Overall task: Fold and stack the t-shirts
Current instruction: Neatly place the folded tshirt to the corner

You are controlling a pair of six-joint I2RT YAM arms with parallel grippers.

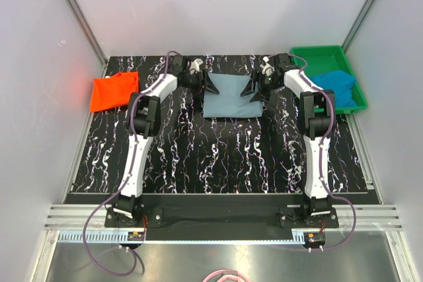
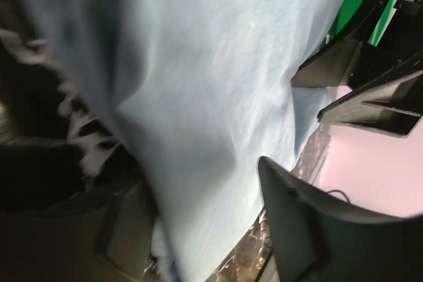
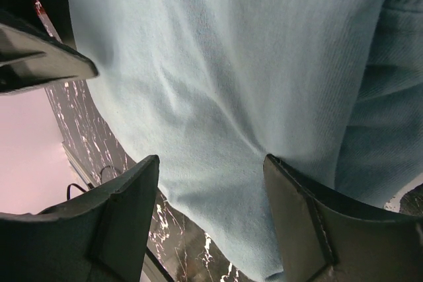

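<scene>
The dusty grey-blue t-shirt lies folded into a rectangle at the back middle of the table. My left gripper stands at the shirt's left edge, and my right gripper at its right edge. In the left wrist view the left gripper has its jaws apart with the pale cloth running between them. In the right wrist view the right gripper is open astride the cloth, its fingers not pinching it. The orange-red t-shirt lies at the far left. The bright blue t-shirt sits in the green tray.
The green tray stands at the back right corner, close to my right arm. White walls close in the black marbled table on three sides. Each wrist view shows the other gripper's dark fingers across the shirt.
</scene>
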